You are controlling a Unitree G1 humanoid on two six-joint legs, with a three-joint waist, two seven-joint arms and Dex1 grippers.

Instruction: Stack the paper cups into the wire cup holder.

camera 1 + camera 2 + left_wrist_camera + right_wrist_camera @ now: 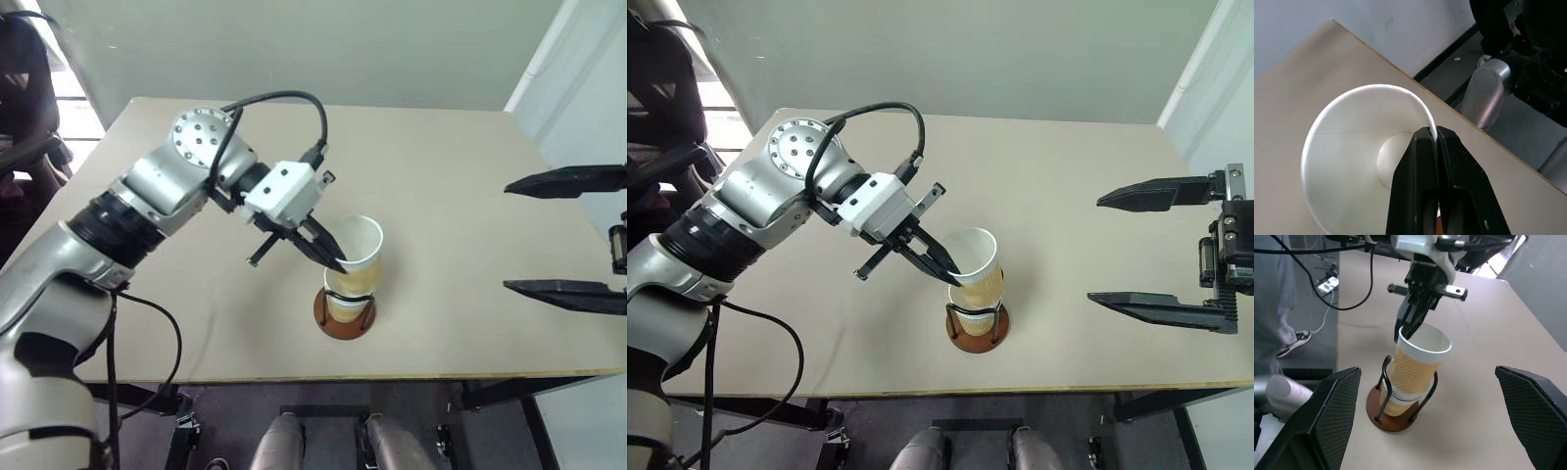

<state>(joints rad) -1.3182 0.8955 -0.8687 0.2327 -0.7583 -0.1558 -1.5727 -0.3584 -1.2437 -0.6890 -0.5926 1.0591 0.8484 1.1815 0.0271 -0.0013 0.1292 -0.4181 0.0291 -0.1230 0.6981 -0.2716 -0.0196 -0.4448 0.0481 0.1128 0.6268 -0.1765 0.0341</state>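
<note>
Head views: beige table (460, 196); wire cup holder (345, 315) near its front edge, round reddish-brown base, black loops around a lower paper cup (343, 304). Upper paper cup (358, 257) nested into the lower one, tilted, ribbed tan wall, white inside. Left tool (333, 259) pinched shut on the upper cup's rim, one finger inside, one outside. Right tool (1117, 250) at the right side, well apart from the cups, fingers spread wide, nothing between them.

Left wrist view: two black fingers (1418, 186) closed together over the thin white rim of the upper cup; white interior and round bottom visible; table edge and floor beyond.

Right wrist view: fingers (1337, 411) far apart at either side, empty. Between them, further off, holder on the table, two cups stacked within the loops, upper cup leaning, left tool gripping its rim from above. A person's leg and shoe (1295, 340) on the floor beside the table.
</note>
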